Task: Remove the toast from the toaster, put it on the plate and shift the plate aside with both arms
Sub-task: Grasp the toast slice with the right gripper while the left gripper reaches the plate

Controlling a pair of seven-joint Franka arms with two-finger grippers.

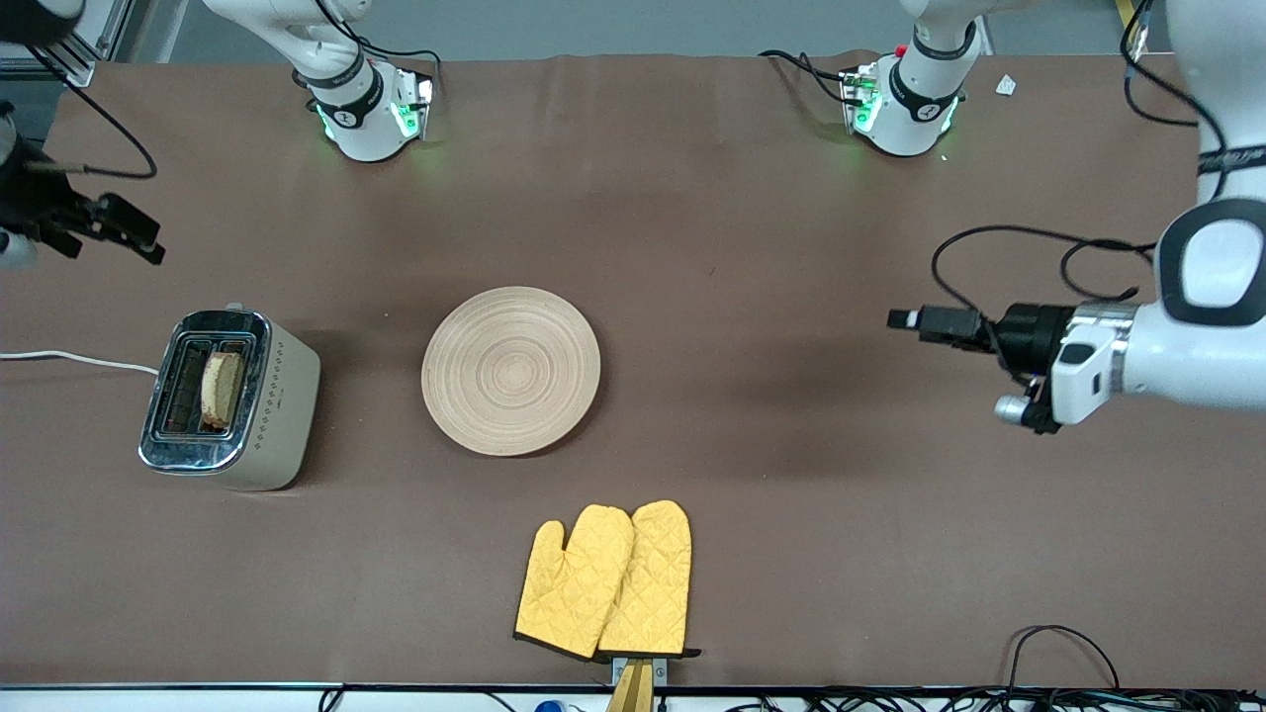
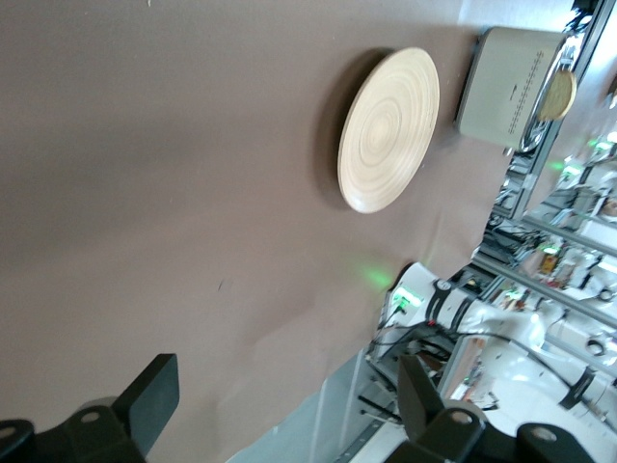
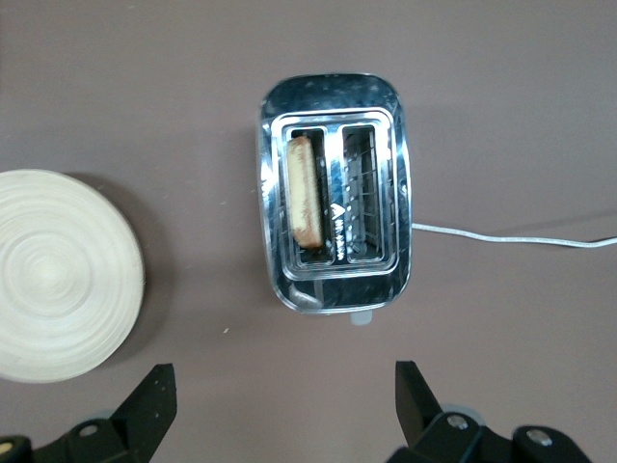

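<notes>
The toast (image 1: 223,388) stands upright in one slot of a silver toaster (image 1: 232,400) at the right arm's end of the table. The round wooden plate (image 1: 510,370) lies flat beside the toaster, mid-table. My right gripper (image 1: 138,237) is open and empty, up over the table close to the toaster. Its wrist view looks down on the toaster (image 3: 333,203), the toast (image 3: 306,193) and the plate (image 3: 63,275). My left gripper (image 1: 905,319) is open and empty, up over the table toward the left arm's end. Its wrist view shows the plate (image 2: 388,130) and toaster (image 2: 511,87).
A pair of yellow oven mitts (image 1: 605,578) lies nearer the front camera than the plate, at the table's edge. The toaster's white cord (image 1: 59,358) runs off the right arm's end of the table. Black cables (image 1: 1039,237) hang by the left arm.
</notes>
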